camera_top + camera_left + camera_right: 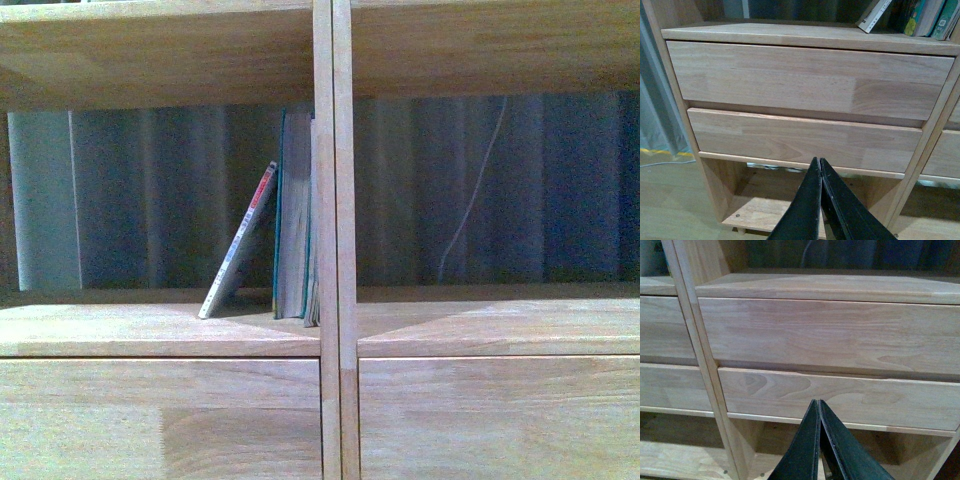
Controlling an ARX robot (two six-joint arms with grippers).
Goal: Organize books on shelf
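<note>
Books on the light-wood shelf (160, 330): one thin pale paperback (238, 243) leans toward upright teal-covered books (295, 215); their count is unclear. My wrist views alone show my left tool (820, 167) and right tool (819, 407), both pressed together, empty.

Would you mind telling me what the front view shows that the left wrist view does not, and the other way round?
Only the front view shows the thin paperback whole, leaning at a tilt toward the upright teal books beside the shelf's central upright, plus a white cord behind the right bay. Only the left wrist view shows the left gripper, fingers together, low in front of two stacked drawer fronts, and the floor. Both show the book-bearing shelf board and the books' lower ends.
</note>
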